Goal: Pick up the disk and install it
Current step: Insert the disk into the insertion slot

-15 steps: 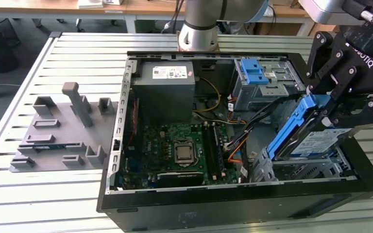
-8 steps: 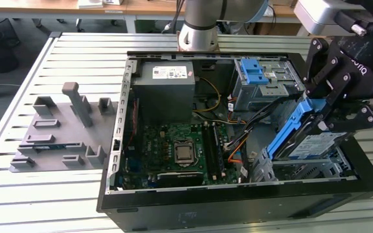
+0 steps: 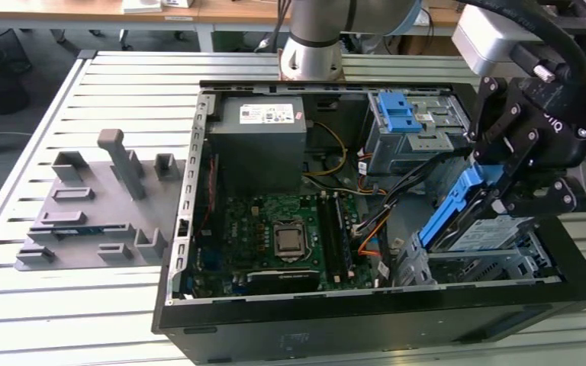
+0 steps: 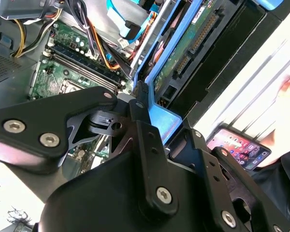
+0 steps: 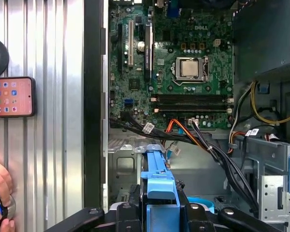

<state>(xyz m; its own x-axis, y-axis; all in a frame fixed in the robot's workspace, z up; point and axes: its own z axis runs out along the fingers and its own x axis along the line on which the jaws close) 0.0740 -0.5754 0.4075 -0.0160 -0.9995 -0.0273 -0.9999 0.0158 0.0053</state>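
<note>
One disk (image 3: 450,215) is being gripped, tilted, by the clenched pincer (image 3: 517,191) | step: installing, just over the drive cage (image 3: 484,263) | judged: squaring to the cage is being called for.

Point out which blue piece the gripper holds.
The disk, tilted in the gripper at the exterior view's right; the blue latch sits on the cage, untouched.

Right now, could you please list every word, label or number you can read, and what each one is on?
None I can quote reliably.
White sticker on the power supply: print too small.
Motherboard: tiny white markings, unreadable.
Phone screen: icon captions too small.
Disk in the gripper: no readable print.
</note>
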